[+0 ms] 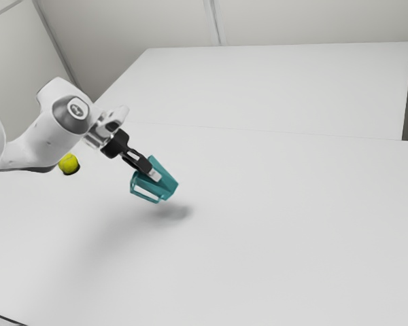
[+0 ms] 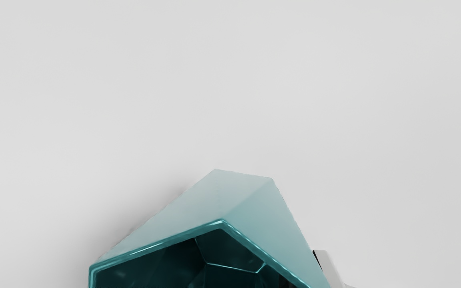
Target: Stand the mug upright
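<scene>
One tilted teal mug [image 1: 167, 185], one black gripper [image 1: 155, 175], one yellow ball [image 1: 69, 164]

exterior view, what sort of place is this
Likely a simulated robot test room: a white jointed arm reaches over a plain white table, with bare pale walls behind.

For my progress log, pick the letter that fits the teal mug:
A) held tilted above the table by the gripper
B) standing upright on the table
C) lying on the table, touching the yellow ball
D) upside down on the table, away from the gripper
A: the mug sits slanted in the gripper, with its shadow on the table apart from it.
</scene>
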`<act>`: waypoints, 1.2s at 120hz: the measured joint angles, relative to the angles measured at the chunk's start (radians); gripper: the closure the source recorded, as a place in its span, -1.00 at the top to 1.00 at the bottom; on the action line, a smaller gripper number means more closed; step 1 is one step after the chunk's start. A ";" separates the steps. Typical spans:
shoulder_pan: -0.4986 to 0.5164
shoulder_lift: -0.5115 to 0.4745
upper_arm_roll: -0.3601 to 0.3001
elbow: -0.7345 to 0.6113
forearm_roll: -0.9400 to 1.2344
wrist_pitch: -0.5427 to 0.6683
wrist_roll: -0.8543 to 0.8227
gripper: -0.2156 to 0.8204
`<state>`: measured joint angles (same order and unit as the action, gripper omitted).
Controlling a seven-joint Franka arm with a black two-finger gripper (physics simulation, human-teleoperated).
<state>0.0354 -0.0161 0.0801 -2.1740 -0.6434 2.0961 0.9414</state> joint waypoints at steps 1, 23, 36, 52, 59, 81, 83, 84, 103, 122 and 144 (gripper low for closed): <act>-0.001 0.000 0.000 0.002 0.013 0.000 -0.006 -0.89; -0.020 -0.001 -0.004 0.020 0.247 -0.001 -0.131 -0.89; -0.022 -0.008 -0.010 0.021 0.369 0.000 -0.210 -0.88; -0.020 -0.053 -0.016 0.002 0.477 0.001 -0.308 -0.88; -0.018 -0.068 -0.025 -0.008 0.513 0.003 -0.350 -0.88; -0.045 -0.103 -0.044 -0.059 0.595 0.027 -0.488 -0.88; -0.047 -0.106 -0.044 -0.064 0.600 0.029 -0.500 -0.88; -0.048 -0.108 -0.044 -0.066 0.603 0.030 -0.506 -0.88; -0.066 -0.124 -0.045 -0.099 0.642 0.049 -0.621 -0.88; -0.076 -0.123 -0.046 -0.128 0.693 0.091 -0.721 -0.90; -0.084 -0.115 -0.047 -0.149 0.714 0.132 -0.815 -0.91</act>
<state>-0.0490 -0.1313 0.0330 -2.3226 0.0702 2.2284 0.1268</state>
